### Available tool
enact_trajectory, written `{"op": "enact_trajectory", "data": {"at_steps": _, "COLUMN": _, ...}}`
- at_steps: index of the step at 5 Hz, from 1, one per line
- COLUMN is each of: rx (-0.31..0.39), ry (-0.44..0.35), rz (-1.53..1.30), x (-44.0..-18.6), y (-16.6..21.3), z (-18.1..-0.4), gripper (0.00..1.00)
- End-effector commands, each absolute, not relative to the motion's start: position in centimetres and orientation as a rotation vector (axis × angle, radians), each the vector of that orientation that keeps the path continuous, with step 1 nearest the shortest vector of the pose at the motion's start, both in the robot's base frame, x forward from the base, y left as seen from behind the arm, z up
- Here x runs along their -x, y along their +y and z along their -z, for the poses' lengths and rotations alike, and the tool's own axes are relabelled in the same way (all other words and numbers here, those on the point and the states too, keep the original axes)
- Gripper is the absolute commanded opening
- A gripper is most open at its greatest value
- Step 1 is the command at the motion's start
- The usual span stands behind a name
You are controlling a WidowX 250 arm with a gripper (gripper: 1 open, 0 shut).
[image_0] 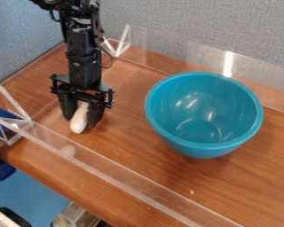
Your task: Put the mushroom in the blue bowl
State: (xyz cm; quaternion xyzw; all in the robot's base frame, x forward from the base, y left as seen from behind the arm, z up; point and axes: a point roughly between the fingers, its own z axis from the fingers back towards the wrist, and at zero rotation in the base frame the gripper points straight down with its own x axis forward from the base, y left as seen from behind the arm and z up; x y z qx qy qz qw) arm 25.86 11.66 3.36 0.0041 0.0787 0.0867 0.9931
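Mushroom near surface left edge: judged light, rigid, smooth toy; grip across cream stem; end effector wide, straddling it, nothing held; blue bowl well apart

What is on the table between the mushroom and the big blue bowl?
Nothing. In the camera view, only bare wooden table lies between the mushroom, which sits between the open hand's fingers, and the blue bowl.

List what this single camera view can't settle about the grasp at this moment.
- Small cream-stemmed toy mushroom: its cap is hidden by the black gripper, only the pale stem end shows.
- Contact: too small to tell whether the fingers touch the mushroom.
- Teal-blue glossy bowl: near outer wall faces the camera, its base contact with the wooden table unseen.
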Motion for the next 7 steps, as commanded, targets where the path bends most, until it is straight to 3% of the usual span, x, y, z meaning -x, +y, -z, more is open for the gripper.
{"op": "enact_trajectory", "data": {"at_steps": 1, "rx": -0.033, "ry": 0.072, "rz": -0.161, "x": -26.9, "y": 11.6, "z": -6.1, "gripper": 1.0}}
{"op": "enact_trajectory", "data": {"at_steps": 3, "rx": -0.031, "ry": 0.077, "rz": -0.157, "x": -27.5, "y": 11.7, "z": -5.5, "gripper": 1.0}}
{"op": "enact_trajectory", "data": {"at_steps": 4, "rx": -0.032, "ry": 0.089, "rz": -0.157, "x": -27.8, "y": 11.8, "z": -4.7, "gripper": 0.0}}
{"op": "enact_trajectory", "data": {"at_steps": 5, "rx": -0.036, "ry": 0.085, "rz": -0.161, "x": -27.6, "y": 11.7, "z": -5.2, "gripper": 1.0}}
{"op": "enact_trajectory", "data": {"at_steps": 6, "rx": -0.038, "ry": 0.079, "rz": -0.164, "x": -27.4, "y": 11.6, "z": -5.8, "gripper": 1.0}}
{"op": "enact_trajectory", "data": {"at_steps": 7, "rx": -0.036, "ry": 0.079, "rz": -0.159, "x": -27.5, "y": 11.6, "z": -5.7, "gripper": 0.0}}
